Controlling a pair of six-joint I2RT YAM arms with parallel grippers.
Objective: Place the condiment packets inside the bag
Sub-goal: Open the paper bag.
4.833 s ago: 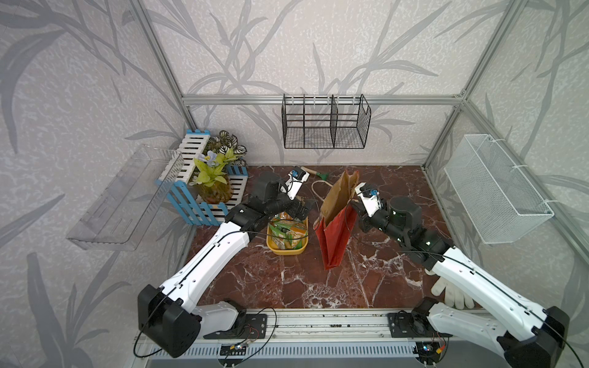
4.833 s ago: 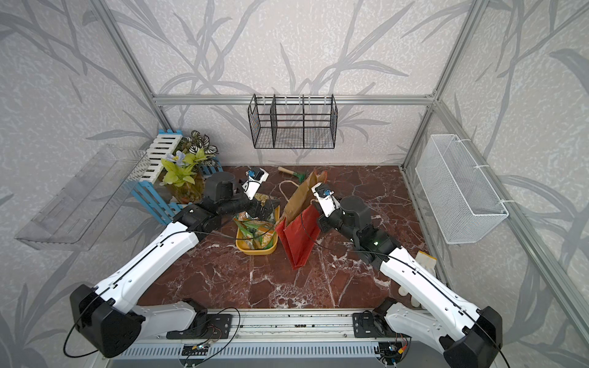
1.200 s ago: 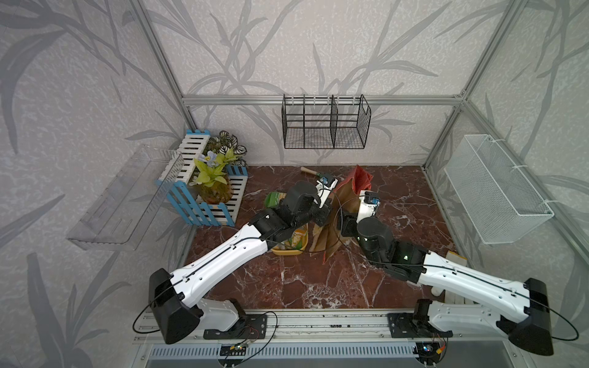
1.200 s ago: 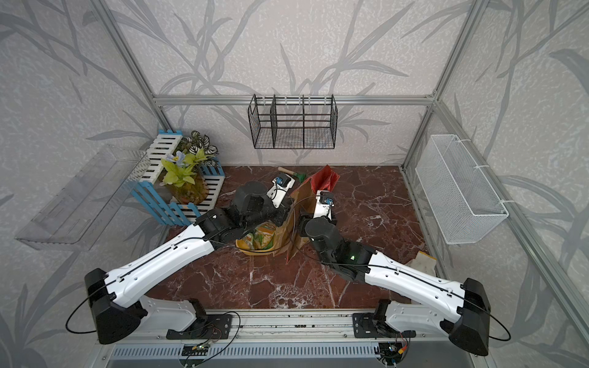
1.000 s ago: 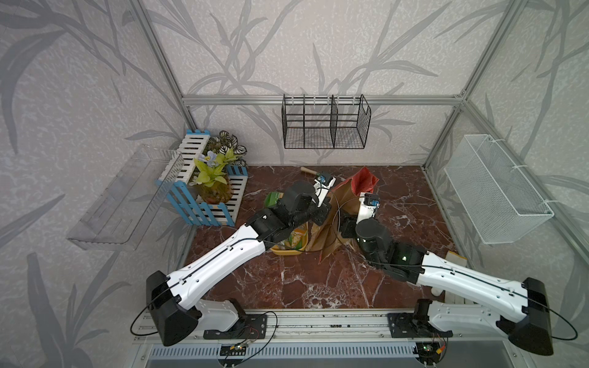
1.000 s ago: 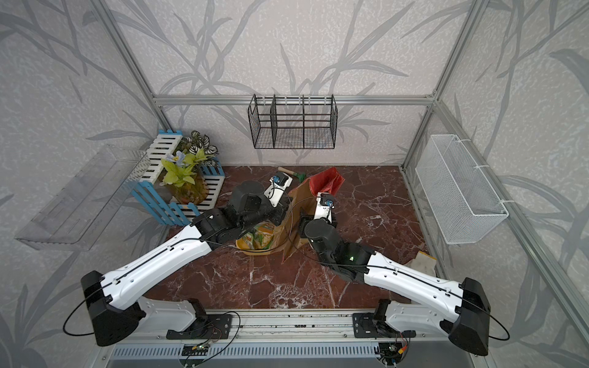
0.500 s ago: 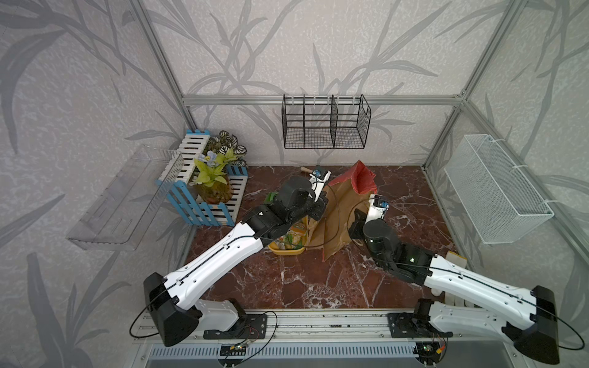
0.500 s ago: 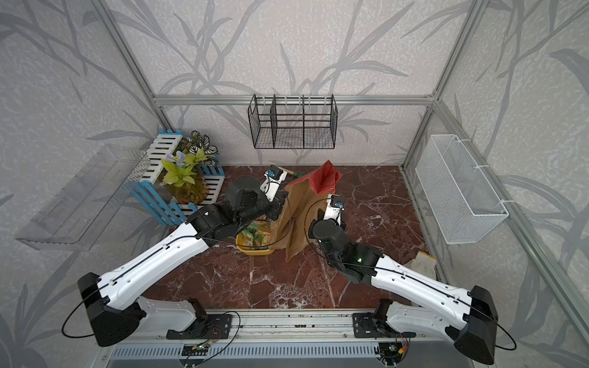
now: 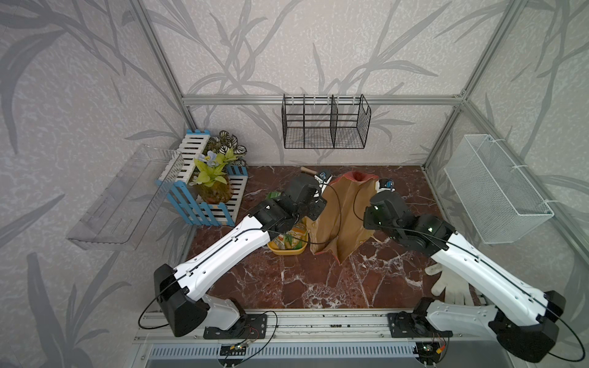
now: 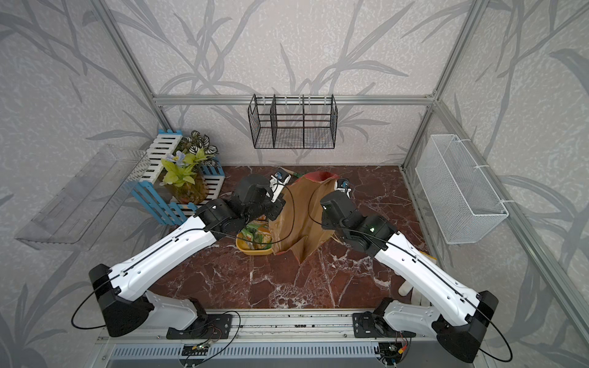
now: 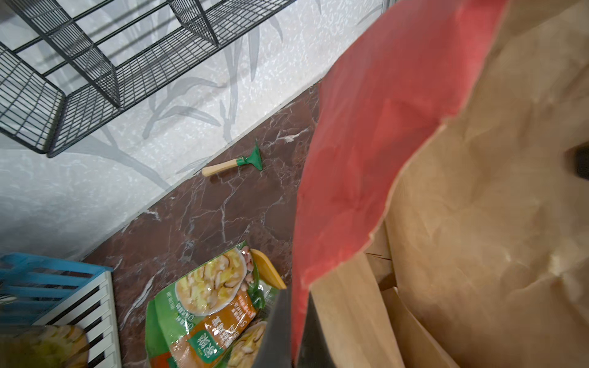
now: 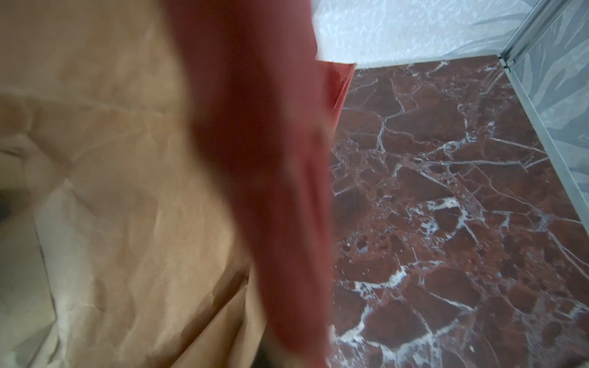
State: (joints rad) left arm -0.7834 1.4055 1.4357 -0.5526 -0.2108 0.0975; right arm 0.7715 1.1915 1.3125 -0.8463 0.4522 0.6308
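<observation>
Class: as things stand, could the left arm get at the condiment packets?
Probably not yet: the left end effector is shut on the bag. The condiment packets lie uncovered close by in the yellow tray.

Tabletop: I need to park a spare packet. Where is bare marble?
The widest bare marble is the front middle, bordered behind by the yellow tray and the bag, at right by the white glove. A smaller patch lies between bag and right wall. Crowded: around tray, bag and fenced planter.
</observation>
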